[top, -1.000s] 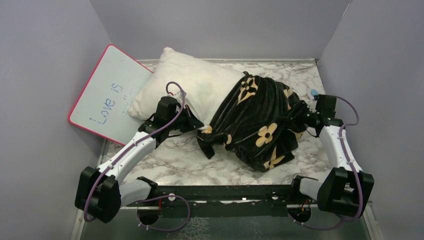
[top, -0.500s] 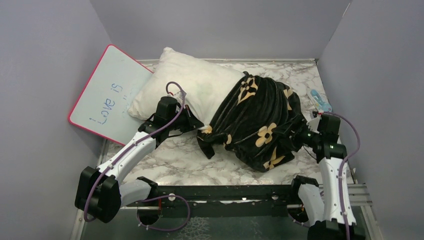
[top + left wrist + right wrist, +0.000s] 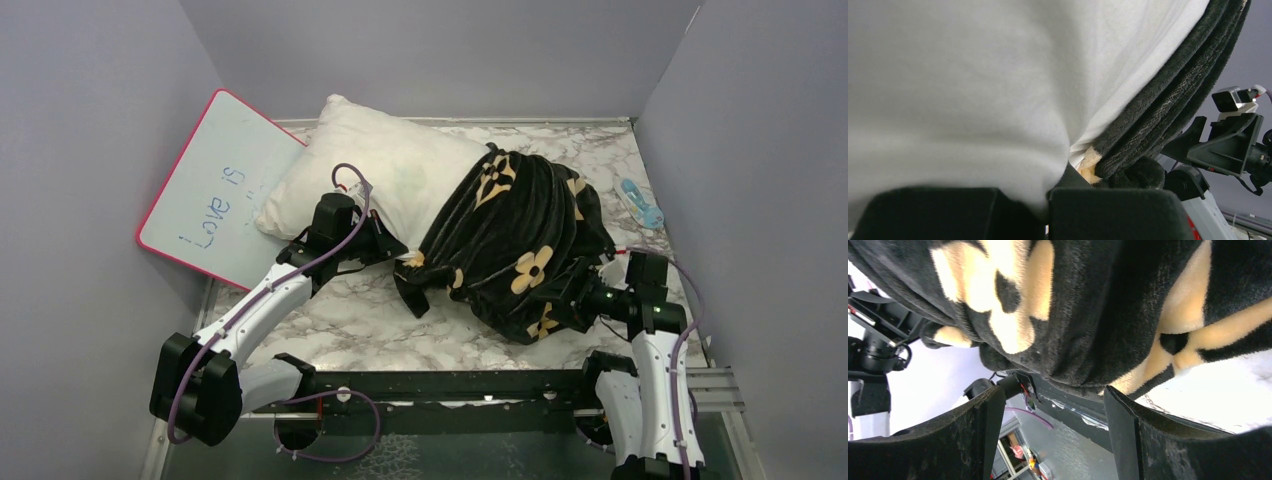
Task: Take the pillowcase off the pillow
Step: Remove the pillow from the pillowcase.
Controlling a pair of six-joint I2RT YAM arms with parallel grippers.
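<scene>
The off-white pillow (image 3: 385, 170) lies at the back of the table, its left half bare. The black pillowcase (image 3: 520, 235) with tan flowers is bunched over its right half. My left gripper (image 3: 398, 255) is shut on the pillow's white fabric at its near edge, next to the pillowcase's hem. In the left wrist view the white cloth (image 3: 973, 100) runs down between the closed fingers (image 3: 1113, 215), with the black hem (image 3: 1158, 115) to the right. My right gripper (image 3: 570, 300) is open at the pillowcase's near right corner. In the right wrist view the pillowcase (image 3: 1073, 315) hangs just above the open gripper (image 3: 1053, 410), not between the fingers.
A pink-rimmed whiteboard (image 3: 215, 190) leans at the left beside the pillow. A small blue object (image 3: 640, 203) lies on the marble tabletop (image 3: 350, 320) at the right near the wall. Grey walls close in the left, back and right.
My right arm has drawn back from the pillowcase's far right side to its near right corner, uncovering the blue object. The left arm and pillow have not moved.
</scene>
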